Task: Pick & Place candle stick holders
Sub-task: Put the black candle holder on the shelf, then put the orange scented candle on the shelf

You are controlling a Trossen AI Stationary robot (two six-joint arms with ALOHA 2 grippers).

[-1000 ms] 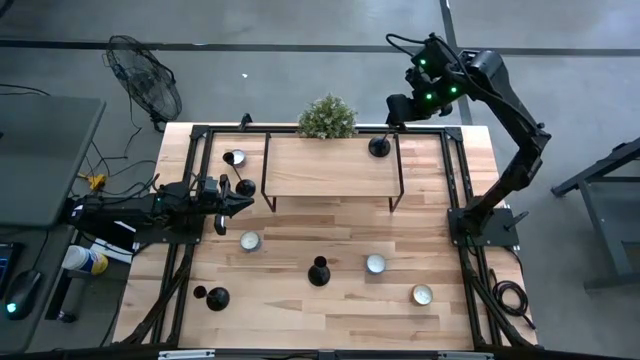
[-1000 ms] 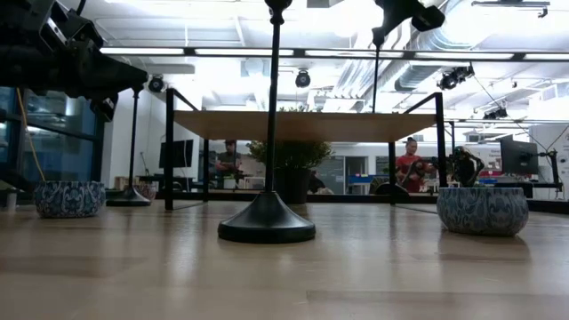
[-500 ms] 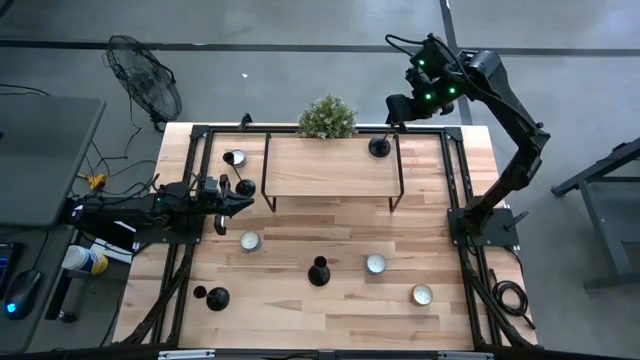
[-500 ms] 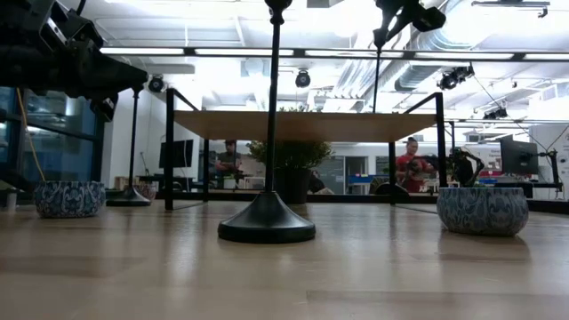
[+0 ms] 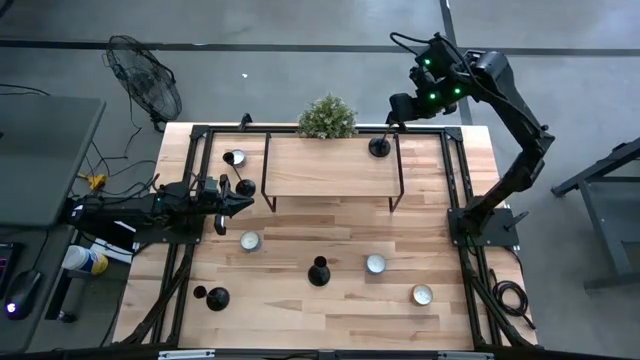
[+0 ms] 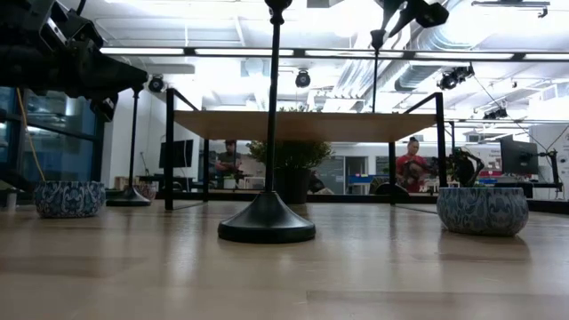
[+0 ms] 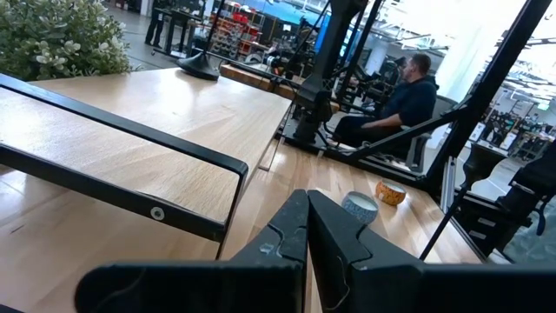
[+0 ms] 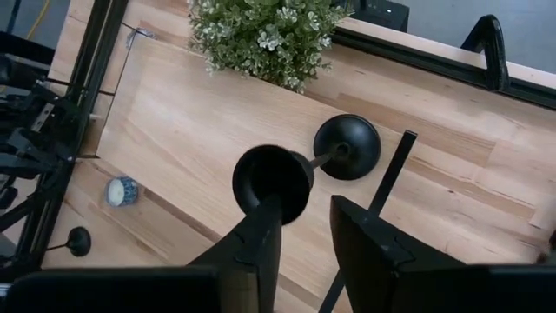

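- Pale wood forms the bench (image 5: 330,310), with a black-framed raised shelf (image 5: 330,165) of the same wood along its far edge.
- One of the candle stick holders (image 5: 379,148) stands upright on the shelf's far right corner, beside a small potted plant (image 5: 327,117).
- The right gripper (image 8: 300,230) hovers directly above that holder's cup, fingers (image 8: 261,239) parted and holding nothing; the cup sits just beyond the fingertips, and I cannot tell whether they touch.
- A second holder (image 5: 318,272) stands near the middle of the bench toward the near edge; in the low view it is the tall one in front (image 6: 268,222).
- A third holder (image 5: 217,298) sits by the near left corner, and a fourth (image 5: 244,187) stands at the left edge of the shelf, just beside the left gripper (image 5: 237,200).
- The left gripper waits low at the bench's left edge, its fingers (image 7: 334,235) pressed together, empty.
- Small patterned bowls (image 5: 375,264) are scattered across the bench.
- A person (image 7: 408,91) sits in the room beyond.
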